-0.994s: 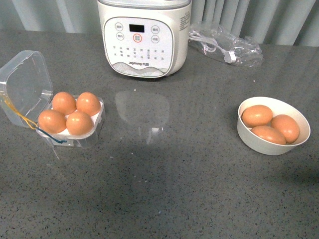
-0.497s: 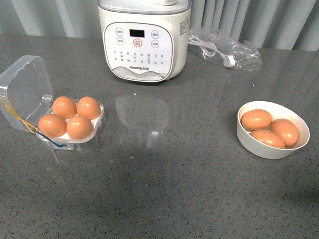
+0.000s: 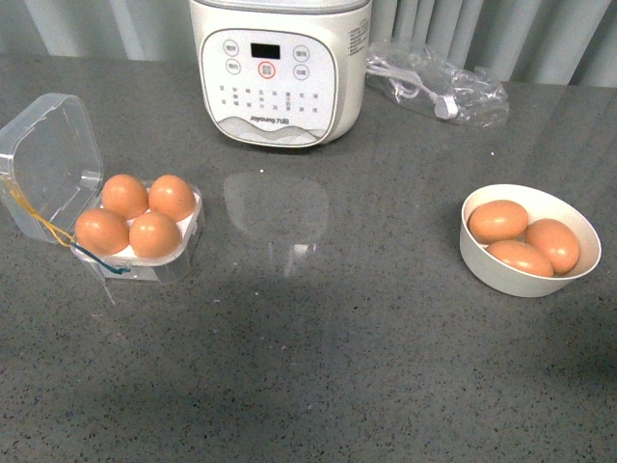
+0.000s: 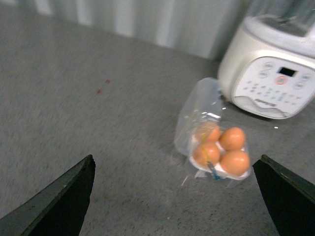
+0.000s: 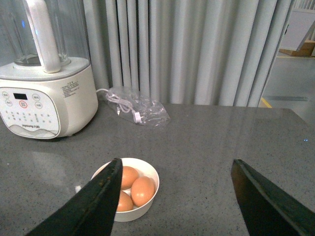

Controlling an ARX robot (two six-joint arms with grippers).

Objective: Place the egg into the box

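Box (image 3: 185, 253) and bowl (image 3: 501, 281) well apart, counter (image 3: 337, 328) between

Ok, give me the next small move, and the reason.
Probably bring the open, empty left gripper to the raised lid of the small clear plastic egg box and begin closing it: all four cups already hold orange-brown eggs, so none of the three in the round white bowl would fit.

A dark grey speckled table (image 3: 386, 367) spreads wide, its glossy top catching soft pale light. A grey pleated curtain (image 5: 197, 49) hangs behind it; past the curtain's edge shows a bright floor (image 5: 288, 78).
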